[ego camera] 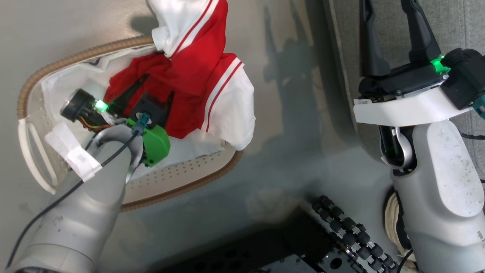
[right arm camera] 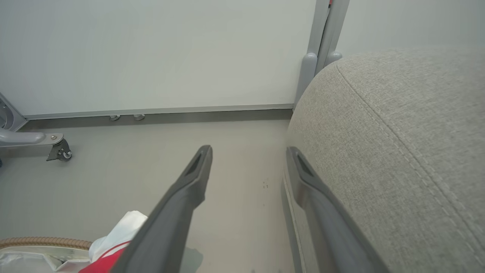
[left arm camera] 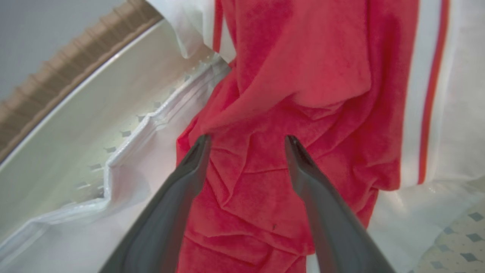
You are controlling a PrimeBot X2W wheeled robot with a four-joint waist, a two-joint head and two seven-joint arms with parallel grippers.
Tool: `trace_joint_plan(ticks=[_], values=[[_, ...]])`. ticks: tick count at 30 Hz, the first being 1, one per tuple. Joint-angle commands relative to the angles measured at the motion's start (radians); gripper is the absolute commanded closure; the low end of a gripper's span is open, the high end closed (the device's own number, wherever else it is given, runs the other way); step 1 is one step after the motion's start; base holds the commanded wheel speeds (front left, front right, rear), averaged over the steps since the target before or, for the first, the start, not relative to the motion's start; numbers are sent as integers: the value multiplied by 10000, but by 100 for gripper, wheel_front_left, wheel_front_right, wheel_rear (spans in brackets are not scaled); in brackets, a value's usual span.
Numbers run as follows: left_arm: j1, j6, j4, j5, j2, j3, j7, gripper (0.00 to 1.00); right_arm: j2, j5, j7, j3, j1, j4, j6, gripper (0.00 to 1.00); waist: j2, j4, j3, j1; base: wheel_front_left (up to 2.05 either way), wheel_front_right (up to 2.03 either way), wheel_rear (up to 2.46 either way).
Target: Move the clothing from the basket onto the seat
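The clothing (ego camera: 197,72) is a red and white heap in the basket (ego camera: 75,55), with one white sleeve spilling over the right rim and another part draped over the far rim. My left gripper (ego camera: 159,85) reaches down into the basket, open. In the left wrist view its fingertips (left arm camera: 204,144) press at the red folds of the clothing (left arm camera: 288,94), with cloth showing between the spread jaws of the left gripper (left arm camera: 247,139). My right gripper (ego camera: 390,22) hangs open by the seat (ego camera: 466,26), holding nothing. The right wrist view shows the right gripper (right arm camera: 249,149) beside the seat's (right arm camera: 398,151) rounded edge.
A white liner sheet (left arm camera: 125,182) lines the basket wall (left arm camera: 75,125). Bare grey floor (ego camera: 295,113) separates basket and seat. My dark base with rollers (ego camera: 352,235) sits at the bottom. A wall, a caster leg (right arm camera: 57,148) and a grey post (right arm camera: 322,45) stand beyond.
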Motion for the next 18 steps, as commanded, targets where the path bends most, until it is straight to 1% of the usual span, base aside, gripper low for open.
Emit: trace_joint_plan(ticks=[1, 6, 8, 12, 15, 18], values=[[-279, 61, 23, 83, 123, -57, -5, 0, -21, 70, -47, 9, -133, -36, -10, 0, 0, -111, 188, 0, 0, 0, 0], [-685, 435, 241, 314, 132, -355, -5, 0, -21, 96, -47, 31, -37, 2, -10, 0, 0, -111, 310, 0, 0, 0, 0], [-794, 405, 245, 289, 40, -500, -5, 0, -22, 90, -47, 38, -10, 3, -10, 0, 0, -113, 326, 0, 0, 0, 0], [-958, 397, 254, 381, 64, -791, -5, 0, -21, 111, -47, 3, 35, -29, -10, 0, 0, -115, 348, 0, 0, 0, 0], [-982, 286, 334, 391, 36, -1083, -5, 0, -22, 89, -47, 0, 71, -36, -10, 0, 0, -130, 360, 0, 0, 0, 0], [-1018, 210, 453, 178, -45, -1189, -5, 0, -20, 48, -47, -29, 129, -28, -10, 0, 0, -109, 382, 0, 0, 0, 0]])
